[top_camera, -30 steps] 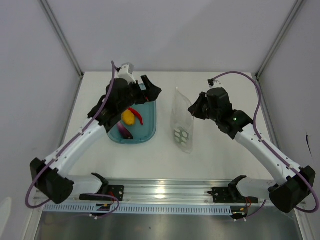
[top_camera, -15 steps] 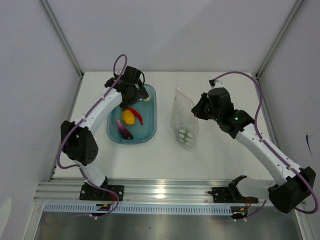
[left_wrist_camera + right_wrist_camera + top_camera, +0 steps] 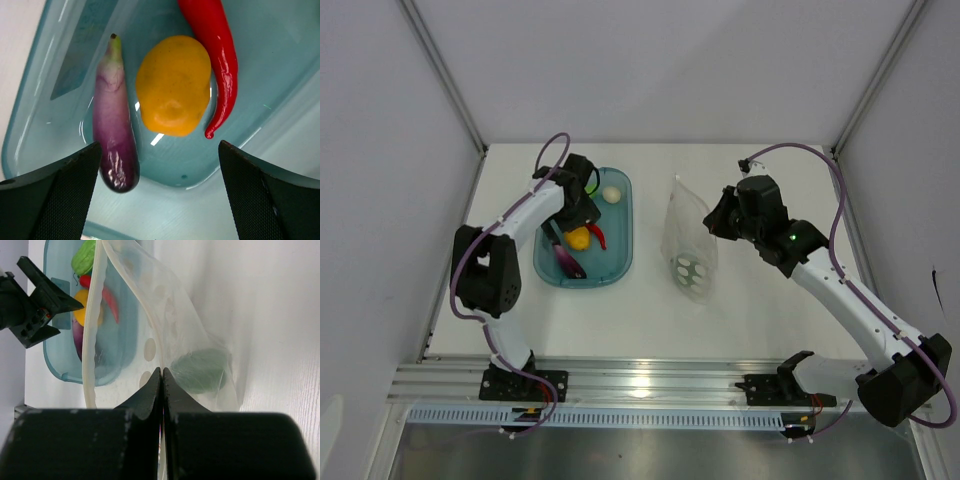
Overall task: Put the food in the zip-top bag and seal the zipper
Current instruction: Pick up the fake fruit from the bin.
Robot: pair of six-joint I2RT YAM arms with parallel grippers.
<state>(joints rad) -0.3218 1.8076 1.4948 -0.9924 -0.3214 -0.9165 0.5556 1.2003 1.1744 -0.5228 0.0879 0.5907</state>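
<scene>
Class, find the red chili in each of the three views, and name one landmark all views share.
Top external: chili mid-tub, right of the yellow piece.
Left wrist: chili at top right, curving down beside the yellow piece.
Right wrist: chili at upper left, seen through the bag.
Landmark: the teal tub.

White arms (image 3: pixel 845 305), black joints (image 3: pixel 480 280), seemingly purple cables (image 3: pixel 788 147)

Dotted bag (image 3: pixel 686 238) open, chili (image 3: pixel 220 55), yellow piece (image 3: pixel 173 85), purple piece (image 3: pixel 114 125) nearby
</scene>
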